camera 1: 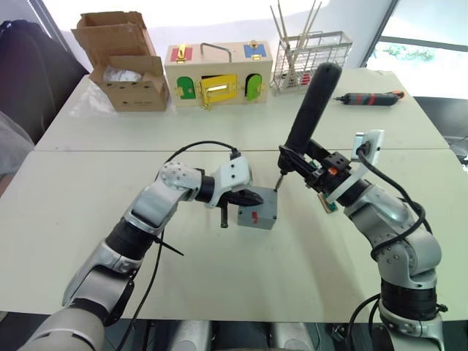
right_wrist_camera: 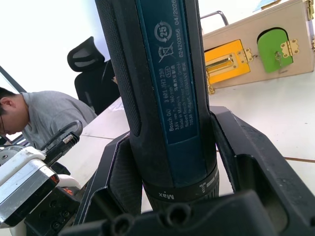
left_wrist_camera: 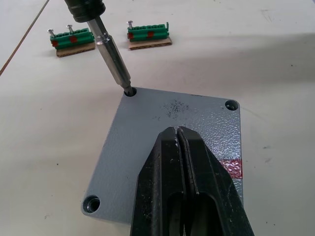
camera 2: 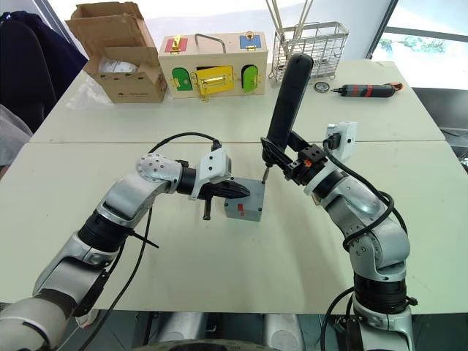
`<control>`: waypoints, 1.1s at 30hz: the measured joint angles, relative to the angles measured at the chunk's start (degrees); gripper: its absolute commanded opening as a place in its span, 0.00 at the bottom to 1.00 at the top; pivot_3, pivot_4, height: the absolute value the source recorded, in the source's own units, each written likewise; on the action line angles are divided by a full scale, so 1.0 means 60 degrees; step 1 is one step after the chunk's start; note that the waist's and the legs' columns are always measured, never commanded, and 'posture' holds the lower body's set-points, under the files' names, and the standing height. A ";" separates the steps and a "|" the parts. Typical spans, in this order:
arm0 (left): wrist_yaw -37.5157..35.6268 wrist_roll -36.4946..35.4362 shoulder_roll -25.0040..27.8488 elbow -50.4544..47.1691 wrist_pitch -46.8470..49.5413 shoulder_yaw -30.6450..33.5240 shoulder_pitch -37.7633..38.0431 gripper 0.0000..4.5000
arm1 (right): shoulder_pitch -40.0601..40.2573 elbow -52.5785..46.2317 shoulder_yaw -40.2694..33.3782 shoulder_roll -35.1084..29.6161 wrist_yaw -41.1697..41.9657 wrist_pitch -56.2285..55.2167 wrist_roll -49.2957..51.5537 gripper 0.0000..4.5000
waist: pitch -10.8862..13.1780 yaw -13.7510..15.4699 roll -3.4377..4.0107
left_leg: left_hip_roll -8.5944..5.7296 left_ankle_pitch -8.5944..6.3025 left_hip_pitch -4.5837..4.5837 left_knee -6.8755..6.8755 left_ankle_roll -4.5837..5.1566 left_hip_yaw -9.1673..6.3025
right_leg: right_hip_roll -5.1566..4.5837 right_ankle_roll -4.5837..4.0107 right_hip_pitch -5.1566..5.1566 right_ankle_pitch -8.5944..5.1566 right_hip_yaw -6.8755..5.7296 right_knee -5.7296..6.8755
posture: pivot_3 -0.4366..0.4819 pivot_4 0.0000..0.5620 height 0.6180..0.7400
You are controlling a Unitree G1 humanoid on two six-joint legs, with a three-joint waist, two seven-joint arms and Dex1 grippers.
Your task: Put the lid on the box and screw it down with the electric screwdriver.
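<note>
Left eye view: right fingers (camera 1: pixel 311 170) clamp the electric screwdriver (camera 1: pixel 311 106) near-upright, bit down in the lid (left_wrist_camera: pixel 167 147); left fingers (left_wrist_camera: pixel 183 162) closed, empty.

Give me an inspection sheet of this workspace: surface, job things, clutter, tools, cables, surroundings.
Surface: two pale tables butted together.
Job's things: flat grey plastic lid seated on the small grey box with a red mark; thick black electric screwdriver tilted, bit in a corner screw hole.
Clutter: open cardboard box, wooden box with coloured doors, wire rack holding sticks, red-and-black screwdriver, two green terminal blocks.
Tools: left tool shut, pressing on the lid; right tool shut on the electric screwdriver.
Cables: black cables along both arms.
Surroundings: seated person, black office chair, windows.
</note>
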 measured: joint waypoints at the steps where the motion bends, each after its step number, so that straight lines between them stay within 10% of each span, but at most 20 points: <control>1: 0.0001 0.0000 0.0000 0.0000 0.0000 0.0000 0.0000 0.00 | 0.0000 0.0000 0.0001 0.0000 0.0003 -0.0002 0.0000 0.42 | 0.0000 0.0000 0.0000 | 0.0000 0.0000 0.0000 0.0000 0.0000 0.0000 | 0.0000 0.0000 0.0000 0.0000 0.0000 0.0000 | 0.48 0.27 0.93; 33: -0.0024 0.0432 0.0195 -0.0167 -0.0179 -0.0208 0.0504 0.00 | 0.1157 -0.0250 0.1362 -0.0503 0.0648 -0.1791 -0.1462 0.42 | -0.0213 0.0030 -0.0090 | 0.0016 -0.0081 0.0271 -0.0060 0.0126 -0.0007 | 0.0019 -0.0005 0.0310 -0.0010 -0.0015 -0.0155 | 0.48 0.27 0.93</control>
